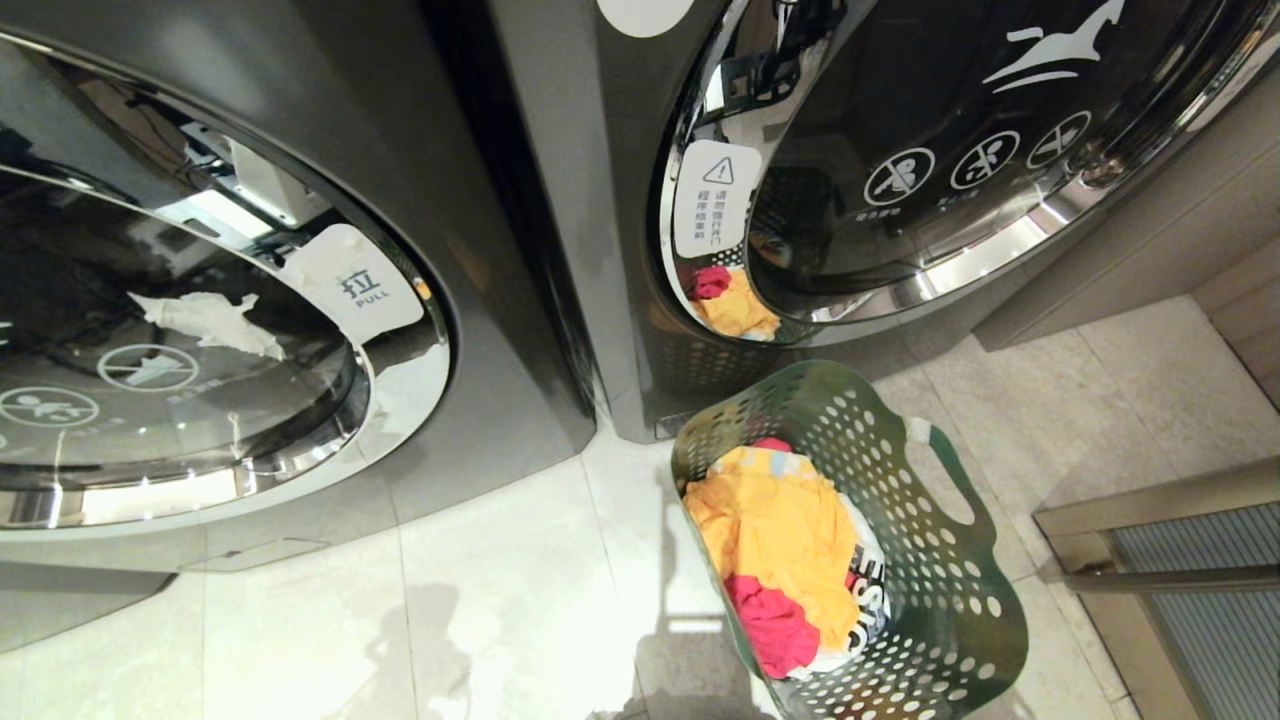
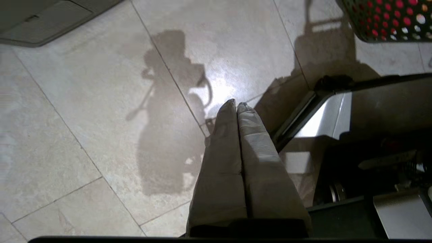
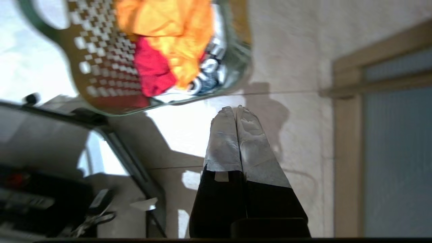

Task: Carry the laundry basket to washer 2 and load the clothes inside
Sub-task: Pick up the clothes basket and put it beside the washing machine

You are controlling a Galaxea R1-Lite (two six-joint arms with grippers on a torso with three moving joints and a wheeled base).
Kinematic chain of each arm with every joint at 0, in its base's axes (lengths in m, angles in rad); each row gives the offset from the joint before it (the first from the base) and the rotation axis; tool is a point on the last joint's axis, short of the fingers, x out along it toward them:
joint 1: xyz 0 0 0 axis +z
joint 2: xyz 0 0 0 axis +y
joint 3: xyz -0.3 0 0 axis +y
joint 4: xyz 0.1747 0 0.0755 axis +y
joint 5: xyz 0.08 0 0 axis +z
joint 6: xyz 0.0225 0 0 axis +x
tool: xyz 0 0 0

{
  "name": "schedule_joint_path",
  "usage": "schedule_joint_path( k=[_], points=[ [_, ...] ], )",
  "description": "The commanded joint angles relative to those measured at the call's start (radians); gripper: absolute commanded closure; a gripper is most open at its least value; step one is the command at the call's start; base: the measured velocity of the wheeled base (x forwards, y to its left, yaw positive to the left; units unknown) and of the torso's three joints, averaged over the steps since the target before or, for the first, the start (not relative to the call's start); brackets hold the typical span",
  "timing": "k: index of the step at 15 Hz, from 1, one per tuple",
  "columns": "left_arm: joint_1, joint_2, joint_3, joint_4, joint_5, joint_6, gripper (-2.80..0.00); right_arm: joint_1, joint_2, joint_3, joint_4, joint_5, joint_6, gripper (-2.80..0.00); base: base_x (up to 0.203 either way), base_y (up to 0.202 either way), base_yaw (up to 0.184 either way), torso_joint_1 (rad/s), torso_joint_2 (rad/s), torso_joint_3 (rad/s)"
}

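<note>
a: where does it all stand?

b: the laundry basket [image 1: 930, 560] sits on the floor [image 1: 480, 600] just in front of the right-hand washer [image 1: 620, 250], with the clothes [image 1: 780, 550] heaped inside — a big yellow-orange one on top, red-pink below it, a bit of white printed fabric at the edge. neither arm shows from the head.

a: and the tools?

b: the left tool [image 2: 236, 105] has its fingers pressed together, nothing between them, hanging over bare floor tile. the right tool [image 3: 234, 109] is also closed on nothing, near the basket's rim.

a: which washer is number 2?

b: no number label shows here. the left washer [image 1: 200, 330] has the torn white sticker on its glass and a pull tab [image 1: 355, 285], so i'd judge that's the one — the basket stands nearer the other.

a: so the step?

b: probably the door. spread the fingers before reaching, hook the pull tab squarely, and swing wide without the door catching the basket.
</note>
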Motion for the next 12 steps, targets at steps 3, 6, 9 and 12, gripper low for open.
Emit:
schedule_joint_path(
  k=[3, 6, 9, 12],
  points=[
    [0.159, -0.138, -0.001, 0.0, 0.001, 0.0, 0.0, 0.065, 0.002, 0.008, -0.008, -0.036, 0.028, 0.0, 0.0, 0.0, 0.0, 0.0, 0.0, 0.0],
    [0.156, -0.143, -0.002, 0.001, 0.0, 0.003, 0.0, 0.064, 0.002, 0.006, -0.006, -0.036, 0.031, 0.0, 0.0, 0.0, 0.0, 0.0, 0.0, 0.0],
    [0.156, -0.143, -0.003, 0.001, -0.001, 0.023, 0.0, -0.042, -0.016, 0.006, -0.005, -0.035, 0.026, 0.0, 0.0, 0.0, 0.0, 0.0, 0.0, 0.0],
    [0.151, -0.17, -0.002, 0.001, -0.001, 0.023, 0.0, -0.084, -0.121, 0.006, -0.005, -0.028, 0.022, 0.0, 0.0, 0.0, 0.0, 0.0, 0.0, 0.0]
  ],
)
